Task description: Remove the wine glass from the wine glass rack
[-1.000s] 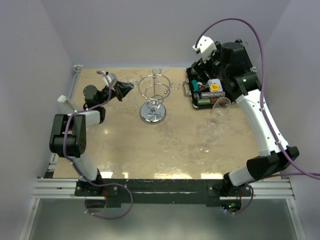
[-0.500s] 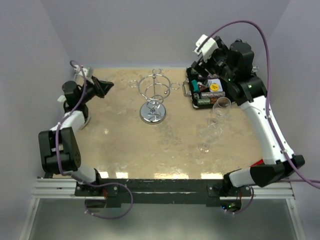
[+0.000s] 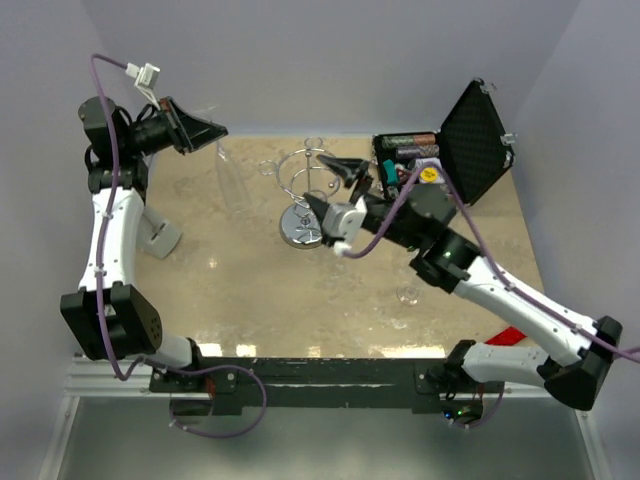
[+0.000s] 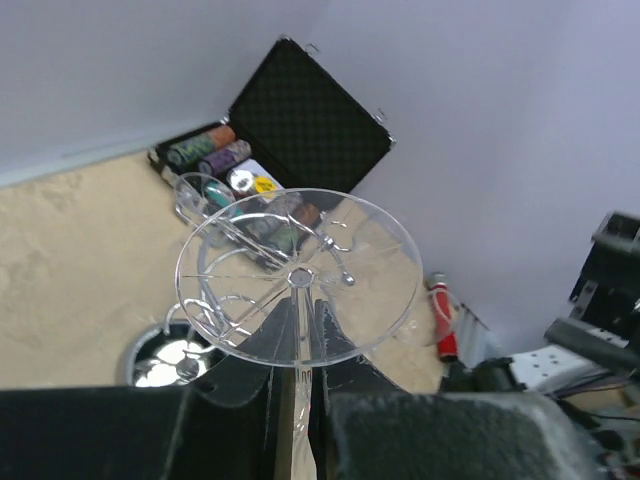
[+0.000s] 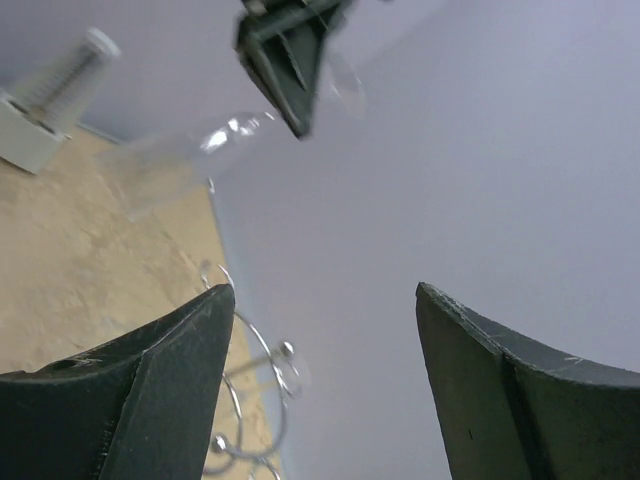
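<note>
Left arm up and gripping, right arm reaching in with its jaws wide.
Your left arm (image 3: 110,230) stands tall at the far left with its wrist turned right, and the left gripper (image 3: 216,130) is pinched on the wine glass (image 4: 298,275) stem. Your right arm (image 3: 500,295) stretches high from near right toward centre; the right gripper (image 5: 322,295) gapes wide, holding nothing.

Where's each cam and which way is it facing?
Top external: above and behind, looking down at the beige table; left arm and right arm show.
Left wrist: raised, facing the chrome wire rack and open black case; left gripper shut on the clear wine glass's stem.
Right wrist: by the rack, looking up at the left gripper; right gripper open.
All share rack and glass.
</note>
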Controlling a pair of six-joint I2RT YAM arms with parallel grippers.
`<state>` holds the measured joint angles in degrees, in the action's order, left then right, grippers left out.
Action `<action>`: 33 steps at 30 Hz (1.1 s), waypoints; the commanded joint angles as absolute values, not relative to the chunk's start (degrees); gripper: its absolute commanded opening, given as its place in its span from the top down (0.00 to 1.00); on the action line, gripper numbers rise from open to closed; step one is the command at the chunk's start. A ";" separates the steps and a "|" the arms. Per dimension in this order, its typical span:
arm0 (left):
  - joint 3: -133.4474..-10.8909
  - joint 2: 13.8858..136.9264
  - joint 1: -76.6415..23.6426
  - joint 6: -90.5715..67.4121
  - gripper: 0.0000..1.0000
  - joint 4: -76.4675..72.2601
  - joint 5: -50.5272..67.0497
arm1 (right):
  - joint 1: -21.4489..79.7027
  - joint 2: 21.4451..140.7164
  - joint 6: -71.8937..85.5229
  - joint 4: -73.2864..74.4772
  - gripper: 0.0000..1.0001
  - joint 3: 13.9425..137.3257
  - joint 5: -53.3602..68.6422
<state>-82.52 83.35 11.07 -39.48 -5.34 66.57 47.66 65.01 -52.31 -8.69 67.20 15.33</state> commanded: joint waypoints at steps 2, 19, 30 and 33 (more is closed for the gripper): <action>-87.53 86.56 11.34 -52.80 1.00 -0.88 70.14 | 56.14 68.20 -62.74 -24.87 0.24 62.06 12.40; -83.94 84.29 11.43 -66.53 1.00 -1.23 64.60 | 63.37 83.75 -57.83 -38.85 0.31 65.30 0.45; -83.14 83.58 11.43 -65.22 1.00 4.48 63.11 | 63.37 90.44 -58.09 -43.94 0.61 68.47 -8.08; -83.76 83.93 11.43 -64.86 1.00 6.67 62.58 | 63.28 91.23 -58.80 -45.79 0.74 68.99 -8.70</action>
<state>-83.02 85.25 11.14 -63.94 3.31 63.40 63.11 91.22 -58.00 -39.68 65.91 -5.45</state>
